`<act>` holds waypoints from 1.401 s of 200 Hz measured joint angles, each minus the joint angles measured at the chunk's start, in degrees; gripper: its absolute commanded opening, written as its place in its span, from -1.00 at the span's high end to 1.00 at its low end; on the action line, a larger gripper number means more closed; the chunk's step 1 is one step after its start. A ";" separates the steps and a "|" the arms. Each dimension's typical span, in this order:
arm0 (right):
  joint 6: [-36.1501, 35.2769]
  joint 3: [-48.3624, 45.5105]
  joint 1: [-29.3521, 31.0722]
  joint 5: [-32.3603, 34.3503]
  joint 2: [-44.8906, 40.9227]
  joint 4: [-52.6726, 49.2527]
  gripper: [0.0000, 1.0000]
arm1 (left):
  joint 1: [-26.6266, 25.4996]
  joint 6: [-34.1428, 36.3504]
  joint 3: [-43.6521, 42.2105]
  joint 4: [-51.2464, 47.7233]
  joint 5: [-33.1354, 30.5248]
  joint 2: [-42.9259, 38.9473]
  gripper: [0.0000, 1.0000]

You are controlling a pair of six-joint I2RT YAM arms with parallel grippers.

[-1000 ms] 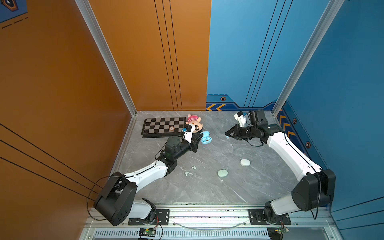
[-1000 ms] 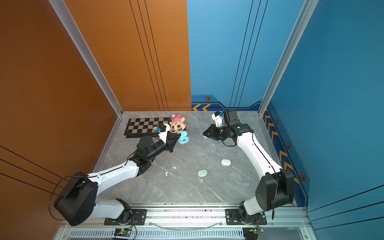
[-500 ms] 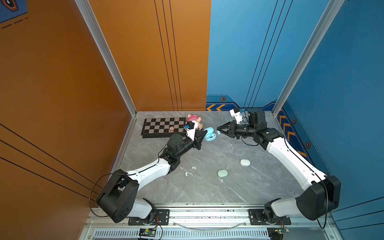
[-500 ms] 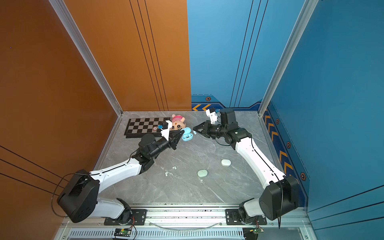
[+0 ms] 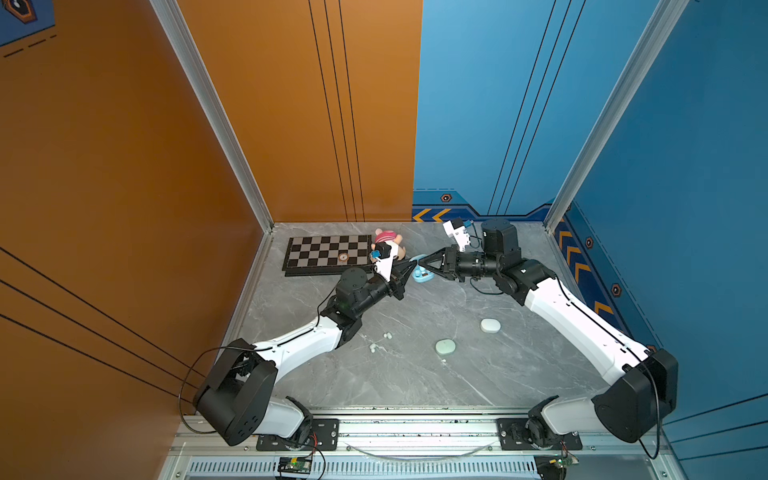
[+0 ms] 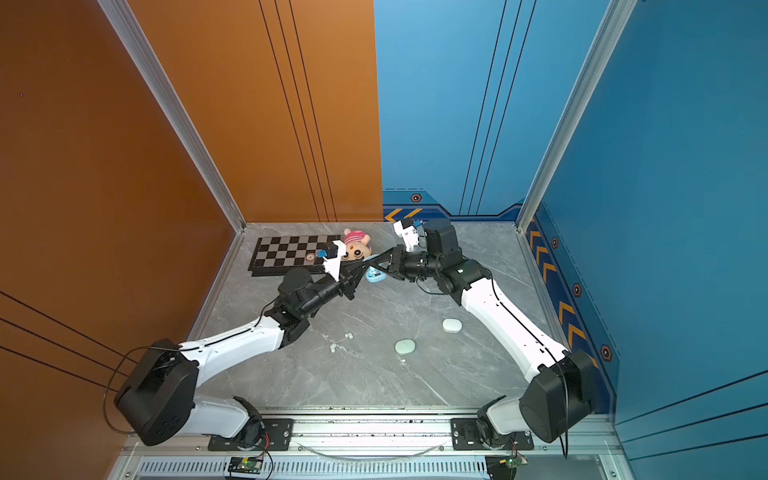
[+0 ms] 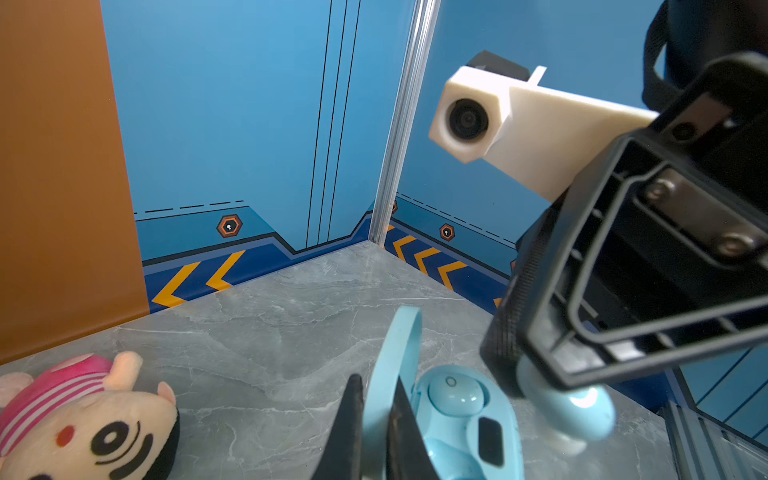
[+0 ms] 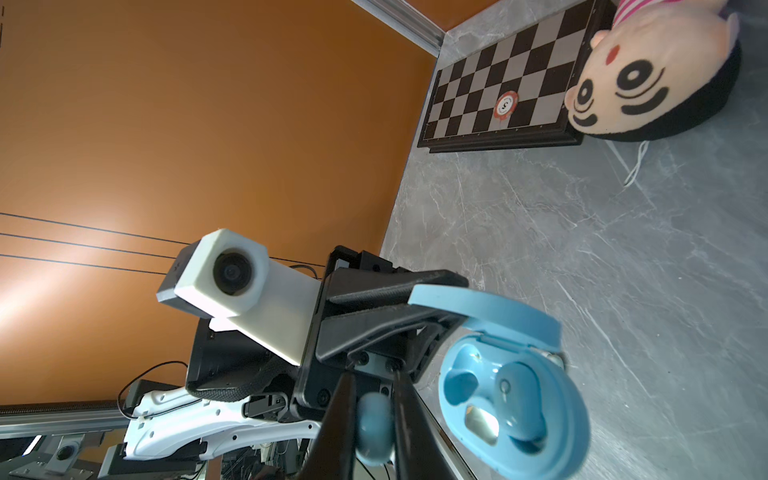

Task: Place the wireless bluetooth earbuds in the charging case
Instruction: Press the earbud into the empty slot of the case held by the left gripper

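Observation:
A light blue charging case (image 5: 420,275) (image 6: 374,276) is held open in the air near the plush toy. My left gripper (image 7: 378,380) (image 5: 409,266) is shut on its raised lid (image 7: 395,349) (image 8: 486,309). One light blue earbud (image 7: 455,392) (image 8: 515,395) sits in the case base; the socket beside it is empty. My right gripper (image 8: 374,382) (image 5: 423,262) is shut on a second light blue earbud (image 8: 374,428) (image 7: 569,411), right beside and slightly above the case. Tiny white earbuds (image 5: 387,334) (image 5: 372,347) lie loose mid-table.
A pale green closed case (image 5: 445,346) and a white closed case (image 5: 490,325) lie right of the middle. A chessboard (image 5: 328,253) with a chip and a plush head (image 5: 388,241) sit at the back, close to both grippers.
My right gripper has swung left with the blue earbud, from well right of the case to right beside it. The left gripper, on the lid, has shifted slightly back and right.

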 measured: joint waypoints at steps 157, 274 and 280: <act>-0.11 -1.05 1.75 3.02 2.03 1.70 0.68 | 0.00 -0.15 0.22 0.02 -0.24 -0.02 1.00; -0.52 -2.40 1.38 6.14 2.03 2.32 0.65 | 0.00 -0.15 0.22 -0.24 -0.24 -0.17 1.00; -0.52 -2.45 1.38 6.14 2.03 2.34 0.63 | 0.00 -0.15 0.22 -0.22 -0.24 -0.17 1.00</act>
